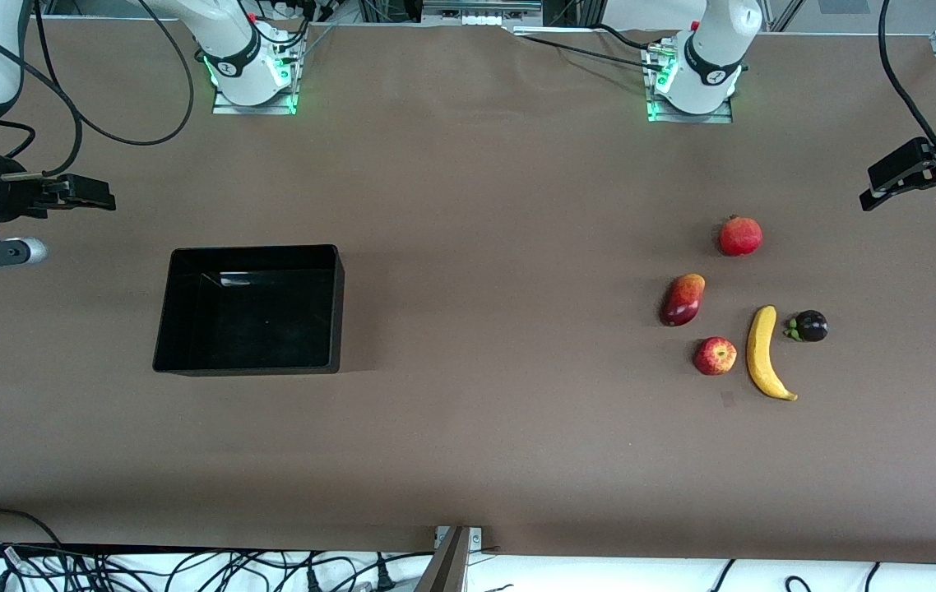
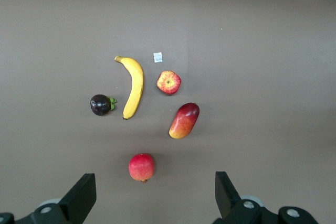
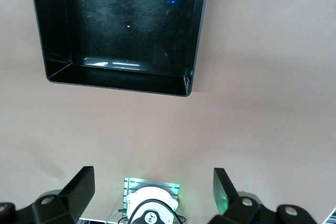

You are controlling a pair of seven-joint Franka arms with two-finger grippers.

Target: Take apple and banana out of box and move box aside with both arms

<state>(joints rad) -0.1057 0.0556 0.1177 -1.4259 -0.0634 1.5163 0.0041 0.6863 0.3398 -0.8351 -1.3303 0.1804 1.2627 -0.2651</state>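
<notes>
Both pincers hang released and empty: the left pincer [image 1: 920, 185] is over the bench's edge at the left arm's end, its fingers [image 2: 79, 196] spread wide in the left wrist view, and the right pincer [image 1: 77, 193] is over the edge at the right arm's end, its fingers [image 3: 77, 189] equally parted. Nearest the front camera on the brown bench [image 1: 468, 460], toward the left arm's end, lies the banana [image 1: 762, 353], lengthwise toward that camera, with the apple [image 1: 715, 356] just beside it but apart, on the side toward the right arm's end. A small dark purple fruit [image 1: 809, 326] with green leaves sits close against the banana's other flank. Slightly farther from the camera rests the mango [image 1: 683, 299], and farthest of the group the pomegranate [image 1: 740, 236]. Well apart from all the fruit, toward the right arm's end, the black box [image 1: 180, 308] stands with nothing in it. Each arm waits at its own end.
</notes>
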